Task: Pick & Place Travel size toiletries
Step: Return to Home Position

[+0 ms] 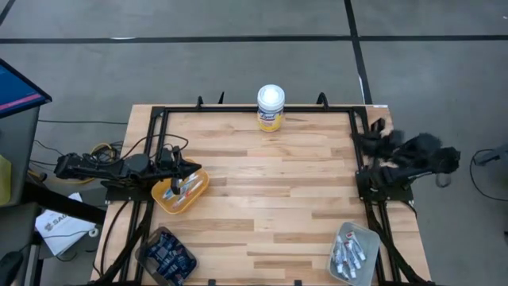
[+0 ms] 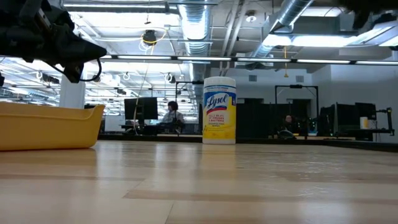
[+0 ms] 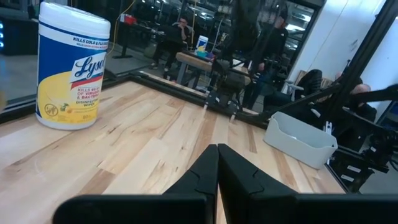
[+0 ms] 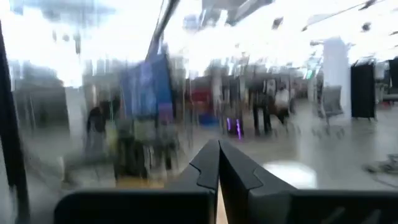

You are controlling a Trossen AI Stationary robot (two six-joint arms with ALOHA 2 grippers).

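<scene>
Look light, small and slick: white tubes [image 1: 349, 256] heaped in the white bin [image 1: 369, 237] at a right-side corner, dark tubes [image 1: 168, 256] in the black bin [image 1: 143, 253], toothbrushes [image 1: 176, 191] in the yellow bin [image 1: 202, 184]. Probably best pinched mid-length; tubes likely squashy, brushes stiff. Left gripper [image 3: 217, 152] shut and empty above the yellow bin; right gripper [image 4: 219, 149] shut too, tucked at the right edge. Smooth wooden tabletop [image 1: 278, 191], canister [image 1: 271, 107] at the far edge, open workshop beyond.

Noted grey floor [image 1: 238, 63] crossed by dark lines under the wooden table [image 1: 270, 183], exposed silver ducts [image 2: 214, 25] and bright strip lights [image 2: 118, 7] overhead, a white pillar [image 2: 71, 99], desks [image 2: 134, 127] with dark monitors [image 2: 140, 107] behind, a person [image 2: 172, 115] seated there.
</scene>
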